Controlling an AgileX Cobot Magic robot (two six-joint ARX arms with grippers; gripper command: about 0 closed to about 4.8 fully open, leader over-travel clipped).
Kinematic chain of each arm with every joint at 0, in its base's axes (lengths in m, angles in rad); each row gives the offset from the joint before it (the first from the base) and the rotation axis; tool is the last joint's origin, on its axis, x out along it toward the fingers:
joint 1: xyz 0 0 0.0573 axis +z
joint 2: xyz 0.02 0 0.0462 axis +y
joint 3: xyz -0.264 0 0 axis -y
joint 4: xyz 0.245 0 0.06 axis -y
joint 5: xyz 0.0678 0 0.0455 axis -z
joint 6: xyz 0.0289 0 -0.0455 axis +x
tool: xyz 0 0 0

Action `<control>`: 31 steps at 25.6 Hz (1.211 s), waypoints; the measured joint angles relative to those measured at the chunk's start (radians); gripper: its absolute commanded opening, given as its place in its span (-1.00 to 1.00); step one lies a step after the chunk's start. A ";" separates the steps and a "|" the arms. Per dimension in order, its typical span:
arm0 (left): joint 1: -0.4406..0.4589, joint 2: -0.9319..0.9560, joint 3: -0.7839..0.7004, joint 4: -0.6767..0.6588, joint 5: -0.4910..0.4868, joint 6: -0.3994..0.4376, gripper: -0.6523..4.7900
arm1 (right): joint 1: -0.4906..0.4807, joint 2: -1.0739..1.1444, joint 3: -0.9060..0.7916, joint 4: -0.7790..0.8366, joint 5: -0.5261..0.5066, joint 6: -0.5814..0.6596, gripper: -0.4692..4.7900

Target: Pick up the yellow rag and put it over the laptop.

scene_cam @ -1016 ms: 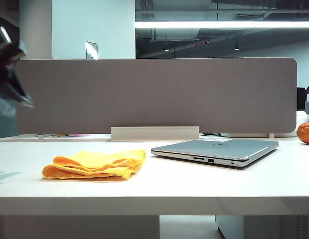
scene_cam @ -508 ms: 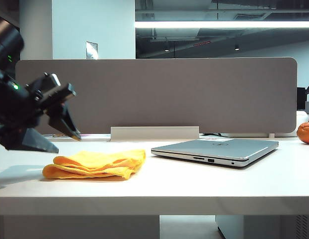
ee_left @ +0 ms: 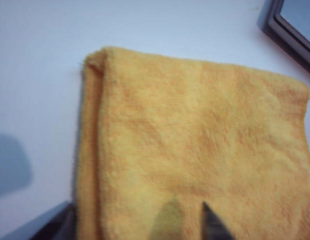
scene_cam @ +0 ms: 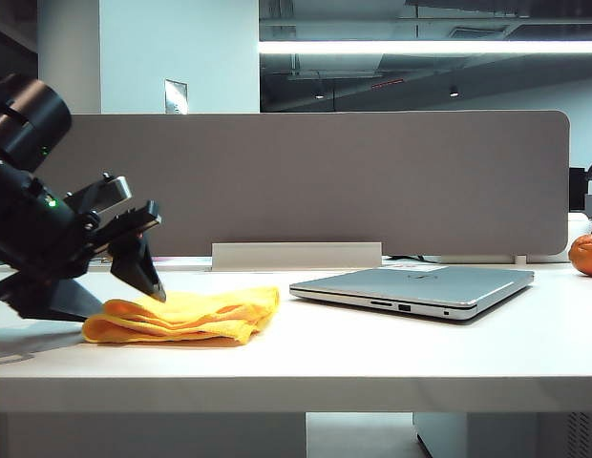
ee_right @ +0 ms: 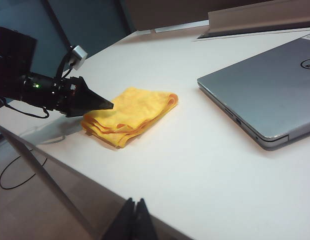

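Observation:
The yellow rag lies folded on the white table, left of the laptop, whose lid is closed. My left gripper hangs tilted down over the rag's left end, jaws open wide, nothing held. In the left wrist view the rag fills the frame, my left gripper has one dark finger on each side of its layered edge, and a corner of the laptop shows. My right gripper is shut and empty, off the table's near edge.
A grey partition panel runs along the back of the table with a low white base in front of it. A round orange fruit sits at the far right. The table's front edge is close to the rag.
My left arm has swung in from the far left and come down onto the rag's left end, its jaws spreading wider. The rag, the laptop and the right arm have not moved.

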 measured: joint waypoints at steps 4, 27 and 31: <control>-0.040 0.010 -0.001 -0.020 -0.006 0.020 -0.61 | 0.000 0.000 0.000 0.000 0.000 0.000 -0.82; -0.114 0.014 0.243 0.443 0.124 -0.228 -0.78 | 0.001 0.000 0.000 0.000 0.077 -0.003 -0.82; -0.197 0.064 0.438 0.338 0.048 -0.120 -0.78 | 0.000 0.000 0.000 0.000 0.193 -0.004 -0.82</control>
